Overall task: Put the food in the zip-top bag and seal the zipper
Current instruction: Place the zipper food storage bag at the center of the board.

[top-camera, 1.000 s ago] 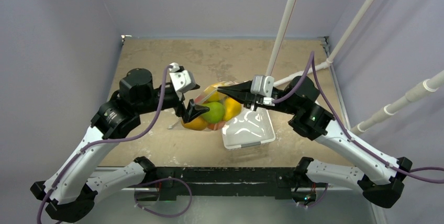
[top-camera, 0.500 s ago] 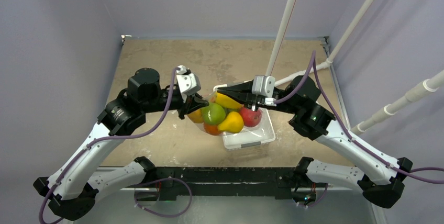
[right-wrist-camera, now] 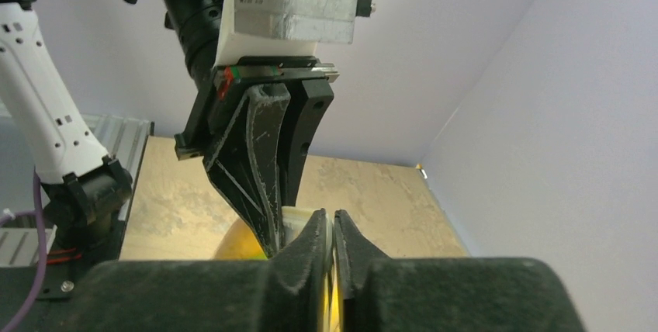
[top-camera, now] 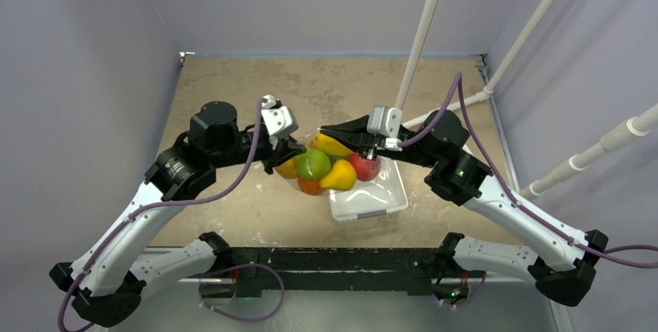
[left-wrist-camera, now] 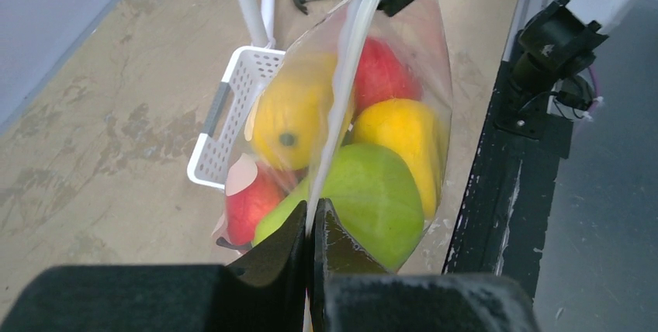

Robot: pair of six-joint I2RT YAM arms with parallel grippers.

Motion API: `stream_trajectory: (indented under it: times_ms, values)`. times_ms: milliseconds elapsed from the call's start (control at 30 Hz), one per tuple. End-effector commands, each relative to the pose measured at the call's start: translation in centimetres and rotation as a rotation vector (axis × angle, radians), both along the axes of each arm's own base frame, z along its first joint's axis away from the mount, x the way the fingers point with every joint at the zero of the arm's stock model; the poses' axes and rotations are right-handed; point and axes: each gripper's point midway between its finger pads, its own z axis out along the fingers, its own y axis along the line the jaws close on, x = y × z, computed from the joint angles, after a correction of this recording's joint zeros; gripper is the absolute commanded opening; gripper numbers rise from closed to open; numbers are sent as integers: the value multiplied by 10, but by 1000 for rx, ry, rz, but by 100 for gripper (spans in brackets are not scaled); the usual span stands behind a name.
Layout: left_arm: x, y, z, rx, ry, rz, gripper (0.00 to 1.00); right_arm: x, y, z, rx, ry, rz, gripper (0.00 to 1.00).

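Observation:
The zip-top bag point(top-camera: 334, 167) hangs in the air, with part of it above the white tray. It holds the food: a green fruit point(top-camera: 313, 164), yellow ones point(top-camera: 339, 177), a red one point(top-camera: 365, 167) and an orange one point(top-camera: 310, 187). The zipper point(left-wrist-camera: 341, 91) runs taut along the top between both grippers. My left gripper point(top-camera: 289, 150) is shut on its left end; in the left wrist view the strip enters the left gripper point(left-wrist-camera: 313, 216). My right gripper point(top-camera: 326, 130) pinches the strip close by; its wrist view shows the right gripper point(right-wrist-camera: 334, 219) with jaws almost touching.
The white tray point(top-camera: 380, 198) sits on the tan table under the right part of the bag. White pipes point(top-camera: 423, 33) rise at the back right. A black rail point(top-camera: 326, 258) runs along the table's near edge.
The left gripper has closed on the zipper. The bag of fruit still hangs in the air, partly over the tray. The right gripper has slid a little left.

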Motion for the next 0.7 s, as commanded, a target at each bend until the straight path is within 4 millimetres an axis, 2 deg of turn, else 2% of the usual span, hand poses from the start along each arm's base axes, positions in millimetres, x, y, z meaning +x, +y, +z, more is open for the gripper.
stream_trajectory:
  times_ms: [0, 100, 300, 533, 667]
  values:
    - [18, 6, 2, 20, -34, 94, 0, 11, -9, 28, 102, 0, -82, 17]
    - [27, 10, 1, 25, -46, 144, 0, 23, -12, 25, 107, 23, -147, 27]
    - [47, 22, 13, 13, -95, 277, 0, 42, -24, 26, 138, 61, -270, 36]
    - [84, 58, 25, 52, -182, 550, 0, 65, -45, 20, 190, 136, -442, 43]
    - [99, 71, 29, 64, -220, 660, 0, 74, -57, 21, 233, 173, -517, 55]
